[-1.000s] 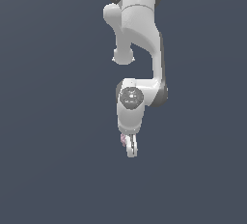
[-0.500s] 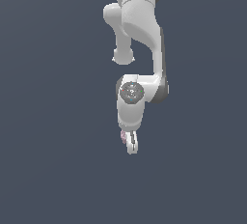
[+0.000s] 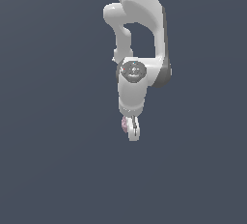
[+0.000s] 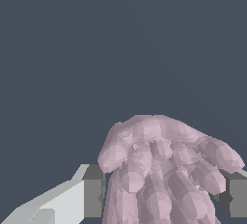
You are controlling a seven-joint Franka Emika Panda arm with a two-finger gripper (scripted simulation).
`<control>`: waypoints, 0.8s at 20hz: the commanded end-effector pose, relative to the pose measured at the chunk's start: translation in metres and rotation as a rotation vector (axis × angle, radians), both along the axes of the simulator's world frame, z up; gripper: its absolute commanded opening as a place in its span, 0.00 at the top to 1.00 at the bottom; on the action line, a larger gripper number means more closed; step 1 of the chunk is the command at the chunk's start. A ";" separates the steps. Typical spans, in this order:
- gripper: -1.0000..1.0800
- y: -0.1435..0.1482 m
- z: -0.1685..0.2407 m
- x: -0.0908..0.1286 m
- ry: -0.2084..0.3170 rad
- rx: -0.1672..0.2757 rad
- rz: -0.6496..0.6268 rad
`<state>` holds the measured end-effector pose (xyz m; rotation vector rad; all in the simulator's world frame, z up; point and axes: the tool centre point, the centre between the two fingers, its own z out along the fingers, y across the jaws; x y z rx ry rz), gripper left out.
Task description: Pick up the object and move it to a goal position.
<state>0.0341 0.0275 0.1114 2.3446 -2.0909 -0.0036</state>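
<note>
The arm (image 3: 140, 35) enters from the top of the exterior view and reaches downward, near the centre of the frame. The gripper (image 3: 132, 130) sits at its lowest end, below the wrist joint (image 3: 133, 71). The object (image 3: 125, 124) lies between the fingers — in the exterior view it protrudes on the gripper's left side. In the wrist view the object (image 4: 164, 170) fills the gap between the two finger pads (image 4: 94, 191), touching both.

bare simulator void, flat grey backdrop (image 3: 48, 170)
</note>
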 end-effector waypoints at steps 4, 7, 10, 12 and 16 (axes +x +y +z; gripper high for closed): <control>1.00 0.004 0.040 -0.025 -0.001 0.001 0.000; 1.00 0.005 0.059 -0.037 -0.001 0.001 0.000; 1.00 0.006 0.075 -0.047 -0.001 0.001 0.000; 1.00 0.007 0.084 -0.052 -0.001 0.000 0.000; 1.00 0.008 0.097 -0.059 -0.002 -0.001 0.000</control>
